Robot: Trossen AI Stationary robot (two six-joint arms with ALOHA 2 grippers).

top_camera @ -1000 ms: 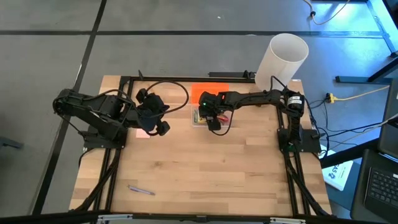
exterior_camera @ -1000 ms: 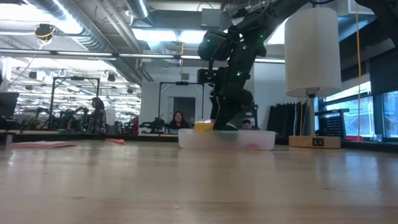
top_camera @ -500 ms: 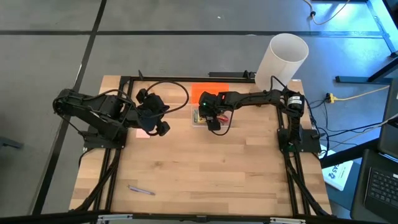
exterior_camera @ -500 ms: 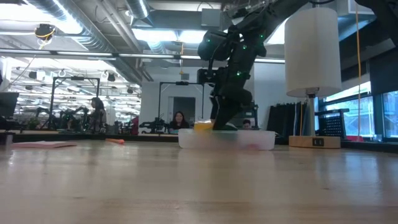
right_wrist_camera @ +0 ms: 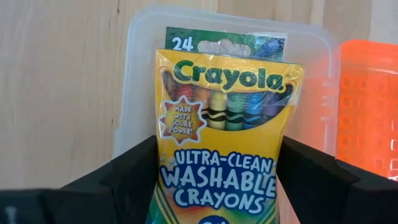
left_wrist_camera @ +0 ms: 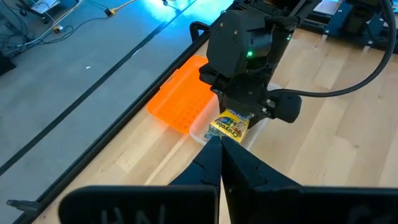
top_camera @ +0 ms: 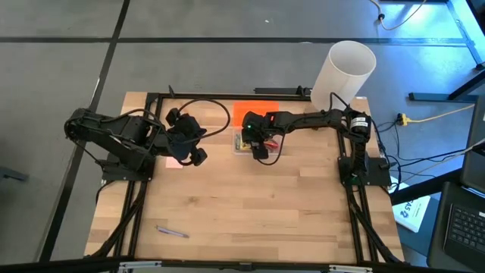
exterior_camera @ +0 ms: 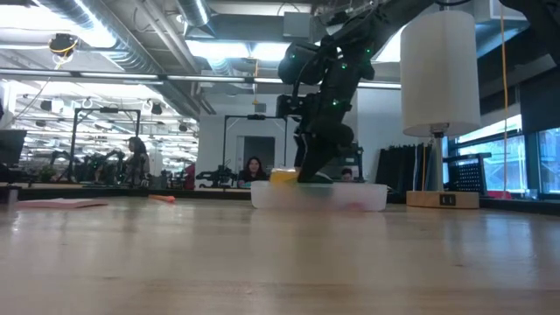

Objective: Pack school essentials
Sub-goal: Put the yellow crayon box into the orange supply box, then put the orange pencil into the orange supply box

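My right gripper (right_wrist_camera: 217,205) is shut on the yellow-green crayon box (right_wrist_camera: 219,134), over the clear plastic box (right_wrist_camera: 140,74). In the high view this gripper (top_camera: 258,144) is at the table's far middle, beside the orange lid (top_camera: 254,114). My left gripper (left_wrist_camera: 221,163) is shut and empty, above the pink pad (top_camera: 175,160), which lies flat on the table's left part. The purple pen (top_camera: 173,231) lies near the table's near left edge. In the low view the crayon box (exterior_camera: 283,178) shows just above the clear box's (exterior_camera: 319,197) rim. My right gripper pinches the crayon box between its two fingers (right_wrist_camera: 124,180), one on each long side edge (right_wrist_camera: 163,186), at the end nearest the wrist. The fingers come from above, pointing down. The box's far end (right_wrist_camera: 224,46) is over the clear box's inside; whether it rests there is hidden.
The tall white cylinder (top_camera: 345,72) stands at the table's far right corner. A thin orange item (exterior_camera: 163,199) lies on the table's far left in the low view. Bare wood (top_camera: 258,205) takes up the near half. People sit in the room behind.
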